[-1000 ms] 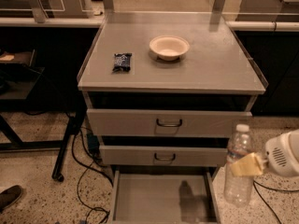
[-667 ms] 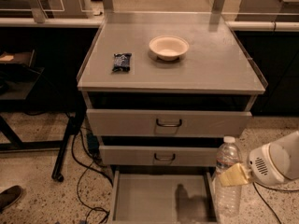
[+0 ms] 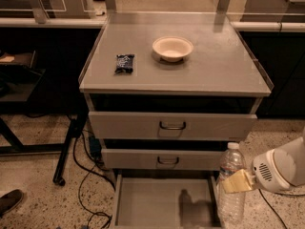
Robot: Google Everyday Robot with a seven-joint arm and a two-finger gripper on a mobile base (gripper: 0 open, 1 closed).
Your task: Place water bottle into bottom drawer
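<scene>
The water bottle [image 3: 232, 175] is a clear ribbed plastic bottle with a white cap, held upright at the lower right. My gripper [image 3: 237, 181] comes in from the right and is shut on the bottle's middle. The bottle hangs over the right rim of the bottom drawer [image 3: 162, 199], which is pulled out, a shallow grey tray with a flat floor. The bottle's shadow falls on the drawer floor. The bottle's base is near the frame's lower edge.
The grey cabinet top [image 3: 214, 66] holds a cream bowl [image 3: 172, 48] and a small dark packet [image 3: 125, 63]. Two upper drawers [image 3: 172, 125] with dark loop handles are shut. Cables [image 3: 86, 175] and a table leg lie on the speckled floor at left; a shoe [image 3: 9, 202] is at lower left.
The gripper and bottle have moved left, from beside the cabinet's right side to over the open drawer's right rim. The bottle's shadow still shows on the drawer floor.
</scene>
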